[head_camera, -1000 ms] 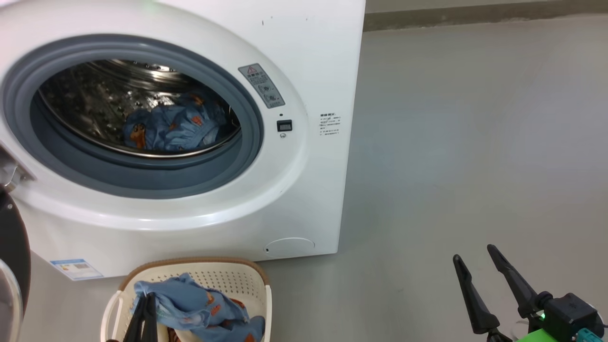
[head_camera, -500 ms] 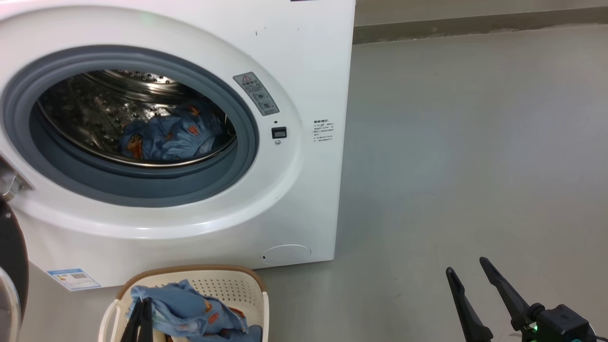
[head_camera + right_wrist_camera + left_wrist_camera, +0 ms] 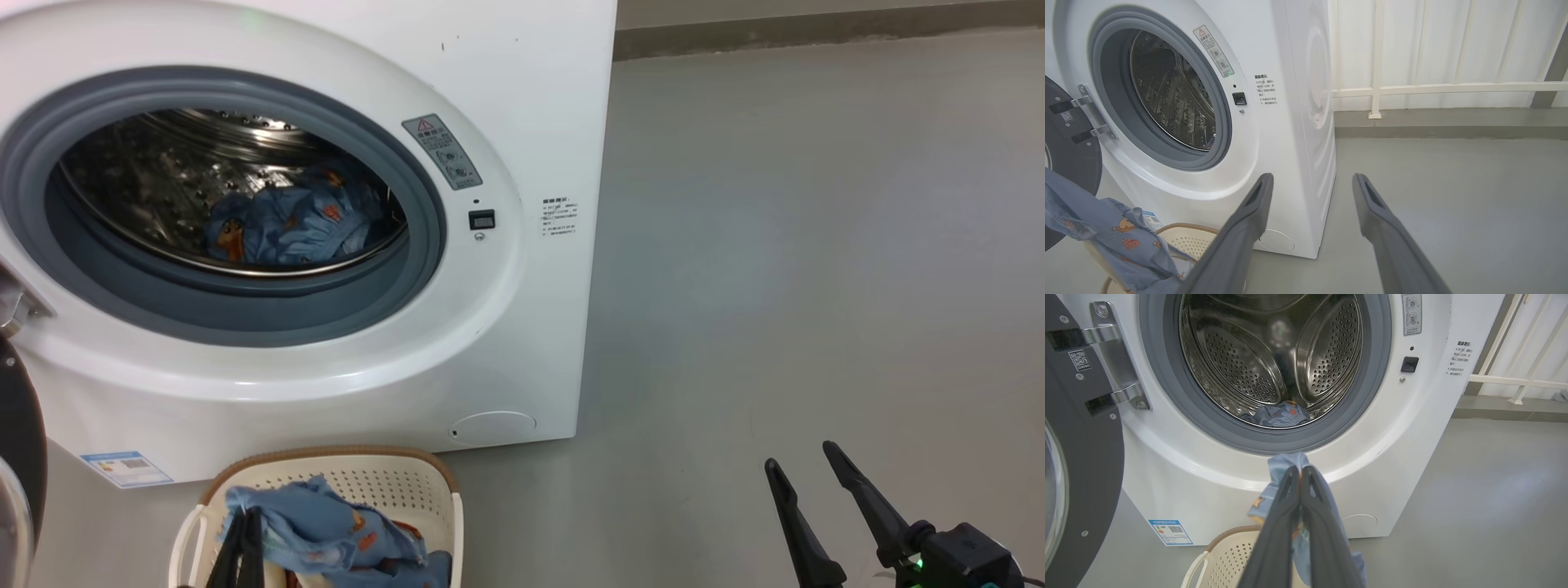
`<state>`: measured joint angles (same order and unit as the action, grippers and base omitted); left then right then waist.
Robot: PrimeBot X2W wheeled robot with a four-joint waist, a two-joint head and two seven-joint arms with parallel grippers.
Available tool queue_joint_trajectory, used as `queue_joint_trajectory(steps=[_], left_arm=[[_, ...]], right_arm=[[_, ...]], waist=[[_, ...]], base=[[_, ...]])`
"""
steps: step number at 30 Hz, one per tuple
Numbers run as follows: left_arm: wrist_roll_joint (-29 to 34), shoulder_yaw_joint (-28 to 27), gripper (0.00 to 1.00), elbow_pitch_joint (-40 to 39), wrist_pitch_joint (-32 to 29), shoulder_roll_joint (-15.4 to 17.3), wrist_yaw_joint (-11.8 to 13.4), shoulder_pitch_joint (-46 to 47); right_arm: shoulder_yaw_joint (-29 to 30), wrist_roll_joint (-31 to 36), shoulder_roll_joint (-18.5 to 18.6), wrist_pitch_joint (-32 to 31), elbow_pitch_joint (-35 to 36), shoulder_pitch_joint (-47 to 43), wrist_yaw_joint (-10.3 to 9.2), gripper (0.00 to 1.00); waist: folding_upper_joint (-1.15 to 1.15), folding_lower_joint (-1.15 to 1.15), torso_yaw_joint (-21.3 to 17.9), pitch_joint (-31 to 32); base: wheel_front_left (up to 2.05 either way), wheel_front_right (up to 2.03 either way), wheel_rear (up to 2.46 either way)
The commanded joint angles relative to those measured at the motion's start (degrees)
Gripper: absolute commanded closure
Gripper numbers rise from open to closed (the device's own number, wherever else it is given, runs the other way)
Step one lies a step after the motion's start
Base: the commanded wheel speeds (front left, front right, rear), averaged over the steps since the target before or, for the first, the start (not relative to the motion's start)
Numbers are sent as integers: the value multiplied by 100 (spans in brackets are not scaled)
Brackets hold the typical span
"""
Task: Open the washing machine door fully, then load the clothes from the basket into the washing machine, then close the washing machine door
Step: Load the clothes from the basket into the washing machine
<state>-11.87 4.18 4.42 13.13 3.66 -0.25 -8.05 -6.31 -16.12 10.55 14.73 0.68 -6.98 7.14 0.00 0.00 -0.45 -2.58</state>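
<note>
Pinching one garment (image 3: 1284,461) between fingers pressed together, the left end effector (image 3: 1300,469) holds it over the basket (image 3: 392,478), lower folds lying inside. Right end effector (image 3: 798,455): spread, empty, above the floor (image 3: 816,245). Another garment (image 3: 286,224) lies in the drum (image 3: 163,171) of the washing machine (image 3: 531,106); the washing machine door (image 3: 1086,465) stands open.

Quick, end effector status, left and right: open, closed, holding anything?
Left end effector: closed on a piece of the clothes, above the basket.
Right end effector: open, holding nothing.
</note>
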Motion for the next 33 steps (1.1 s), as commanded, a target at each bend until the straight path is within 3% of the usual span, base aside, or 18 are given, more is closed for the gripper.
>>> queue_joint_trajectory(steps=[1,11,19,33], left_arm=[[-31,-162,100,-109,48,83,29,272],[-176,-132,100,417,-64,125,-78,1245],[-432,-159,100,1418,-368,220,-275,2480],[-775,-425,100,3003,-1158,870,-433,4954]], right_arm=[[-103,73,74,27,163,119,35,0],[-114,50,119,27,219,265,35,0],[-92,9,144,27,296,458,35,0],[-132,-100,130,27,465,1043,35,0]], waist=[[0,0,7,-25],[0,0,-49,-345],[0,0,-219,-832],[0,0,-579,-2006]], base=[[0,0,0],[0,0,0],[0,0,0],[0,0,0]])
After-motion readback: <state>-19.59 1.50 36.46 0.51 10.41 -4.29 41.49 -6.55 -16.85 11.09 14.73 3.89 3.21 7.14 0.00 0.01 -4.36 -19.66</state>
